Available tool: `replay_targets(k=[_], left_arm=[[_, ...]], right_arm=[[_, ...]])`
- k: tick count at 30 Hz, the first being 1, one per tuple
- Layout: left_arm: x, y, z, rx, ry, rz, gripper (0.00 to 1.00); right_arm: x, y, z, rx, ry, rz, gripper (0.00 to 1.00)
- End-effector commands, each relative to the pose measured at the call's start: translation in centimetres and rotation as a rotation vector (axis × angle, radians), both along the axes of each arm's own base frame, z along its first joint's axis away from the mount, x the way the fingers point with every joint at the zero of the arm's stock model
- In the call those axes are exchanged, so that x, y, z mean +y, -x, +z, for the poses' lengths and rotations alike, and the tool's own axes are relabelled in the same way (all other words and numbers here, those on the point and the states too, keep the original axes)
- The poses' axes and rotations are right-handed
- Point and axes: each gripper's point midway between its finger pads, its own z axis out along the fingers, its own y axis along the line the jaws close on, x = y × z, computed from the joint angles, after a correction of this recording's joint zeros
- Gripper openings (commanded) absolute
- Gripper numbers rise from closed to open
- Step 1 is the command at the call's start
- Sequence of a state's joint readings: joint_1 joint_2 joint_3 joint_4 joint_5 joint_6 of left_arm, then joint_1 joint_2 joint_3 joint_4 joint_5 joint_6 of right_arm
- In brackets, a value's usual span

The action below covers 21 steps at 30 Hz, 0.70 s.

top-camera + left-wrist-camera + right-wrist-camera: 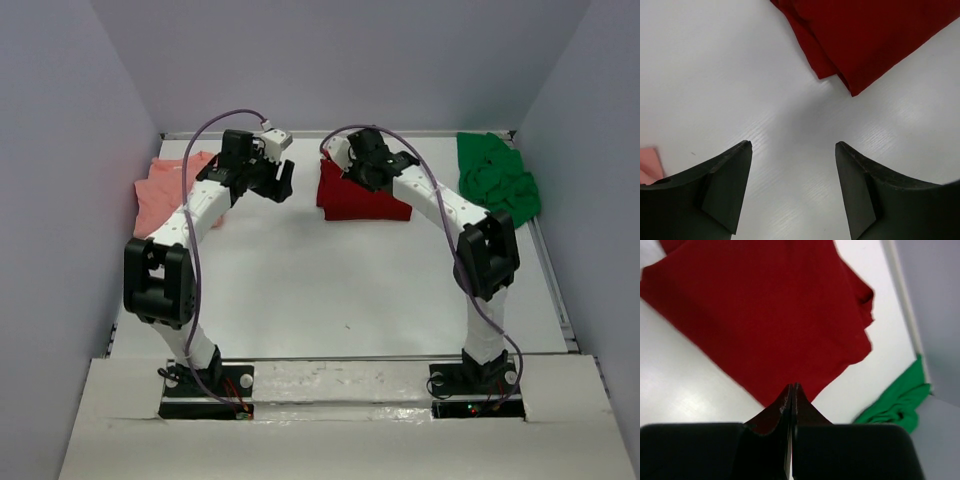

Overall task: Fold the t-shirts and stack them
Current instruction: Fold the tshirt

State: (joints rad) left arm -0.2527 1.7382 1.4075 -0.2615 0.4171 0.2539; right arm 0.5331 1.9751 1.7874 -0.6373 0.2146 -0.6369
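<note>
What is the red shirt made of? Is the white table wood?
The red shirt looks like soft cloth, maybe cotton: matte, with folds and layered edges. The table looks like a hard, smooth white board with a slight sheen; faint grain-like streaks hint at painted or laminated wood, but I can't be sure.

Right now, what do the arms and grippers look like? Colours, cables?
The left arm and right arm match: white links, black joint housings, black bases. A purple-grey cable loops along each. The left gripper and right gripper have matte black, tapered fingers.
</note>
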Motion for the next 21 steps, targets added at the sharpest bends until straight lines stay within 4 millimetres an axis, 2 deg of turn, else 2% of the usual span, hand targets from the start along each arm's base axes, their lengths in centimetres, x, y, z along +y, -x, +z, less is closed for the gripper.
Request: replay_targets(k=[1, 2, 3, 4, 6, 7, 10, 13, 19, 21], left_arm=[[1.9, 0.2, 4.5, -0.182, -0.035, 0.03, 0.77], [2.2, 0.3, 4.7, -0.196, -0.032, 0.035, 0.77], [2.8, 0.8, 4.0, -0.186, -0.034, 0.044, 0.78], [3.1, 0.9, 5.1, -0.224, -0.025, 0.051, 0.8], [3.8, 1.6, 4.5, -0.22, -0.027, 0.068, 0.94], [4.5, 1.8, 5.3, -0.242, -0.022, 0.085, 0.97], [5.3, 2.3, 5.9, -0.276, -0.019, 0.104, 0.99], [5.5, 2.6, 6.5, -0.295, -0.021, 0.108, 0.99], [5.3, 3.0, 7.4, -0.313, -0.003, 0.099, 0.99], [5.2, 3.0, 7.5, -0.31, -0.001, 0.099, 0.99]], right_arm=[[-2.4, -4.7, 1.5, -0.234, 0.262, -0.091, 0.0], [-1.8, -5.7, 1.7, -0.303, 0.27, -0.096, 0.0], [-1.4, -6.0, 0.4, -0.318, 0.317, -0.084, 0.0], [-1.9, -7.0, 0.4, -0.402, 0.373, -0.105, 0.0], [-2.3, -7.9, 0.1, -0.487, 0.43, -0.125, 0.0], [-2.5, -8.3, -1.0, -0.504, 0.522, -0.091, 0.0], [-3.1, -8.9, -0.7, -0.701, 0.61, -0.136, 0.0], [-3.7, -8.4, -2.3, -0.716, 0.696, -0.13, 0.0], [-4.7, -7.4, -5.3, -0.67, 0.709, -0.145, 0.0], [-5.2, -6.7, -7.3, -0.628, 0.73, -0.136, 0.0]])
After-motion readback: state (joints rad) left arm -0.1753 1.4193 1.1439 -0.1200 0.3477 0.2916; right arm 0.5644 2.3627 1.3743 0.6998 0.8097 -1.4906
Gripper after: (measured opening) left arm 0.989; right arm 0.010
